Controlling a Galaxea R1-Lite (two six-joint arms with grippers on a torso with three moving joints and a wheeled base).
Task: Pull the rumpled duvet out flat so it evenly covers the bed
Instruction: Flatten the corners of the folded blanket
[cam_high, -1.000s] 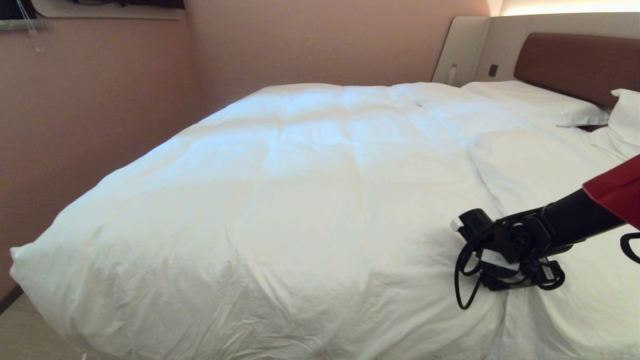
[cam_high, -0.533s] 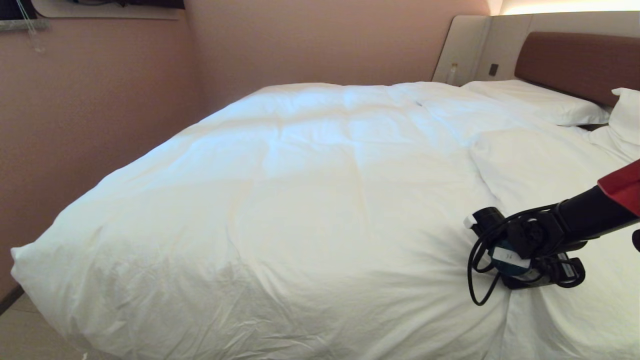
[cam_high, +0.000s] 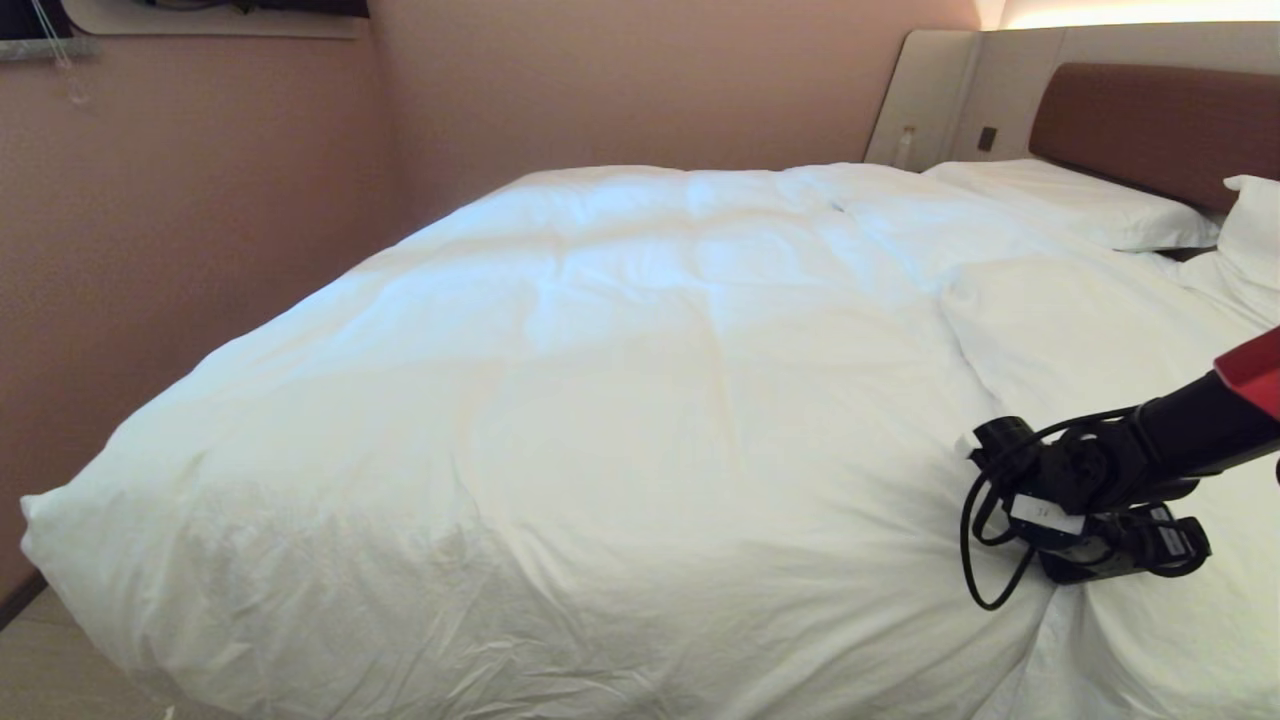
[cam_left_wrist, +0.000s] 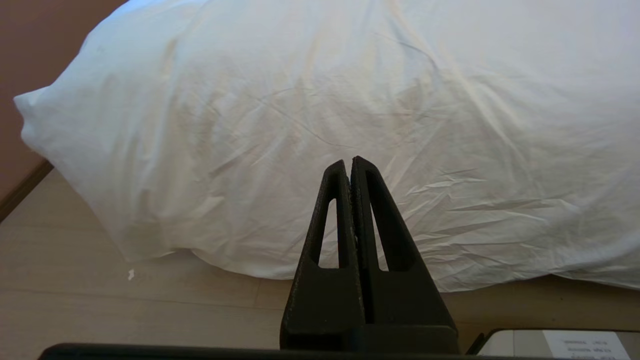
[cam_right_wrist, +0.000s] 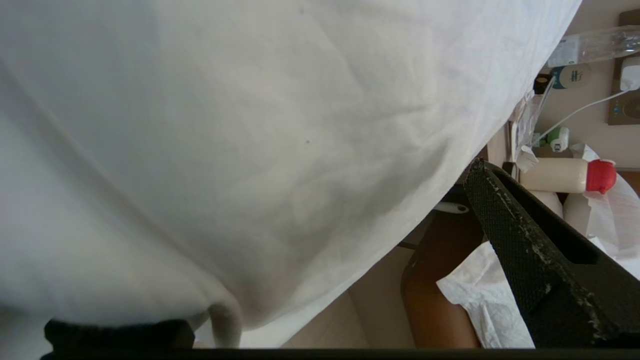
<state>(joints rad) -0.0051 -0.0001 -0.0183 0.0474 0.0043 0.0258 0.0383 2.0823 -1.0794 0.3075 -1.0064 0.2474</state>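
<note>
On the near right part of the bed (cam_high: 560, 175), the right gripper (cam_high: 1110, 560) rests low against the duvet (cam_high: 600, 400), its black arm reaching in from the right edge of the head view. In the right wrist view its jaws stand spread wide: one finger (cam_right_wrist: 525, 250) shows clear of the cloth, while the white cover bulges across the gap and hides the other; I cannot tell whether any fold lies between them. The duvet lies over most of the bed, puffy and creased, hanging down to the floor (cam_left_wrist: 100, 300) at the near side, with a fold near the pillows (cam_high: 1080, 205) by the headboard (cam_high: 1150, 120). The left gripper (cam_left_wrist: 352, 165) is held off the near side of the bed above the floor, its jaws pressed together on nothing.
</note>
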